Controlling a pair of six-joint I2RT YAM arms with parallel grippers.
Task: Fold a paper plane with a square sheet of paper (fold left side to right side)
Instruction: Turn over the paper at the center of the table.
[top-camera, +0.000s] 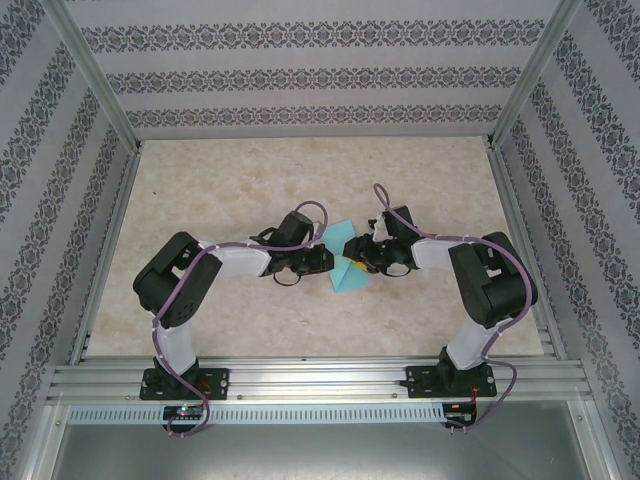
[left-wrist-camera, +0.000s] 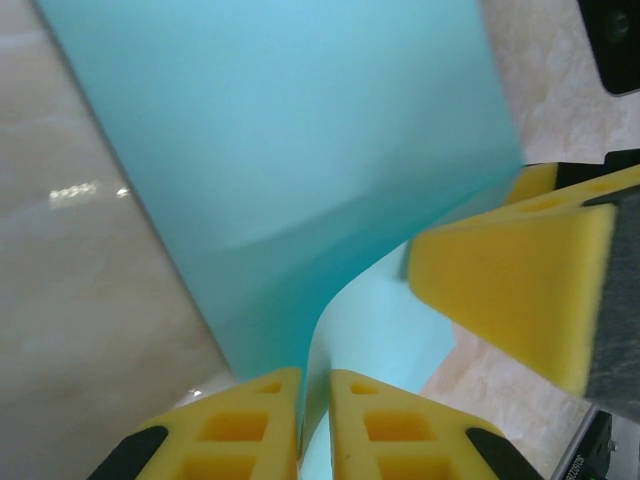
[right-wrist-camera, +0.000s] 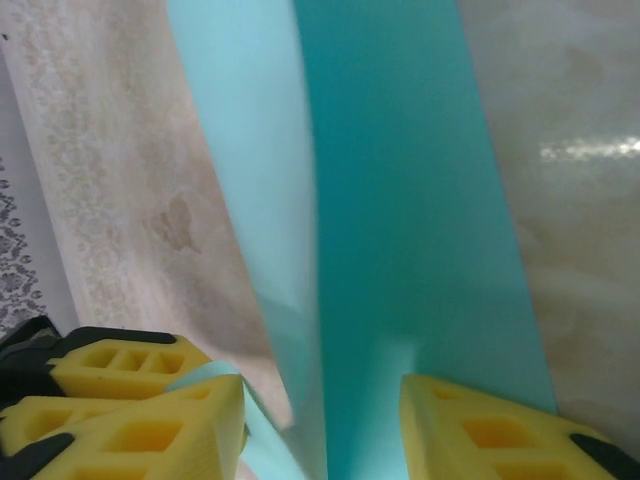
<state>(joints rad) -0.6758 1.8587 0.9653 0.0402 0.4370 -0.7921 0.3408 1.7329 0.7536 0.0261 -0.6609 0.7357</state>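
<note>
Left gripper is pinching the square sheet of paper between nearly closed jaws at the middle of the table, while the right gripper is straddling it, jaws standing apart.

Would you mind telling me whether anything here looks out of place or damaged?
Nothing looks damaged. The turquoise paper sheet is not flat on the table. Its pinched edge curls up in a bend at the left tool, and a flap stands between the right tool's open jaws.
</note>
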